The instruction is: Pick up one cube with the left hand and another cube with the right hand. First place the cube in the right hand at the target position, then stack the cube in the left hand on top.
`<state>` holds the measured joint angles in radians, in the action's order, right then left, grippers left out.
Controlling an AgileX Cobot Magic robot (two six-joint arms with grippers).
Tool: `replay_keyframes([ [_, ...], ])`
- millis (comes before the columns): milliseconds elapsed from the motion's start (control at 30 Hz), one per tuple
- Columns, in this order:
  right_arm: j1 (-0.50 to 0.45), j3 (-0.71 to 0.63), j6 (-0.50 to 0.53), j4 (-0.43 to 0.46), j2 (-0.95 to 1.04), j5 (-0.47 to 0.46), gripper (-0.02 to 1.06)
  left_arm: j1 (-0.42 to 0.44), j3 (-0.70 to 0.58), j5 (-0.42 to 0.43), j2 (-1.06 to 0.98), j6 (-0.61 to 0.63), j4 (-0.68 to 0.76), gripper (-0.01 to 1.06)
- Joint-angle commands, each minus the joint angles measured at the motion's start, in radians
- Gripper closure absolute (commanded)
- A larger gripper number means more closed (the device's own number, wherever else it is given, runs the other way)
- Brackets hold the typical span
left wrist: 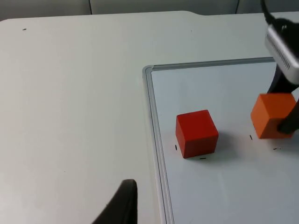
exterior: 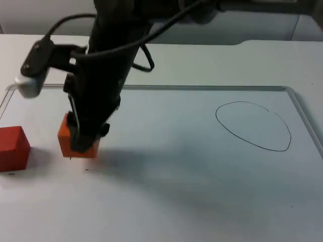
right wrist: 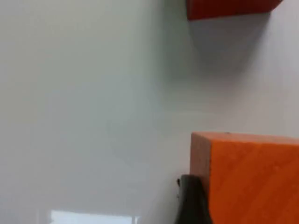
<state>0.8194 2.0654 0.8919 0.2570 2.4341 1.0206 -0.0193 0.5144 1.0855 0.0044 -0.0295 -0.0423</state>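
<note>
I've got the right gripper [exterior: 83, 143] down at nine o'clock on the whiteboard [exterior: 202, 166], fingers clamped on the orange cube [exterior: 64, 136]. It looks light, rigid, flat-sided, so opposite faces suit. The red cube [exterior: 12, 147] sits just beside; my left gripper [left wrist: 122, 205] waits, grip unreadable.

We see a white table [exterior: 202, 60] carrying a whiteboard [exterior: 202, 191]; on it sit 2 cubes, red [exterior: 12, 147] and orange [exterior: 65, 137], near each other.

- Two cubes are sitting on the whiteboard [exterior: 202, 201]: one red cube [exterior: 12, 148] and one orange cube [exterior: 75, 142].
- One whiteboard is lying on the tabletop [exterior: 202, 60].
- One hand-drawn outline [exterior: 254, 126] is showing on the whiteboard.
</note>
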Motion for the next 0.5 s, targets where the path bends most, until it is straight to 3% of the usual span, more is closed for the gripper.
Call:
replay_keyframes([
  [0, 0.003, 0.024, -0.018, 0.006, -0.121, 0.024, 1.05, 0.005, -0.003, -0.009, -0.004, 0.002, -0.003, 0.00],
  [200, -0.014, 0.024, -0.098, 0.006, -0.286, 0.018, 1.05, 0.005, -0.003, -0.009, -0.004, 0.002, -0.003, 0.00],
  [333, -0.062, 0.024, -0.330, -0.044, -0.476, -0.033, 1.05, 0.005, -0.003, -0.009, -0.004, 0.002, -0.003, 0.00],
  [367, -0.062, 0.024, -0.330, -0.044, -0.476, -0.033, 1.05, 0.005, -0.003, -0.009, -0.004, 0.002, -0.003, 0.00],
  [467, -0.091, 0.004, -0.505, -0.191, -0.622, -0.032, 1.05, 0.005, -0.003, -0.009, -0.004, 0.002, -0.003, 0.00],
])
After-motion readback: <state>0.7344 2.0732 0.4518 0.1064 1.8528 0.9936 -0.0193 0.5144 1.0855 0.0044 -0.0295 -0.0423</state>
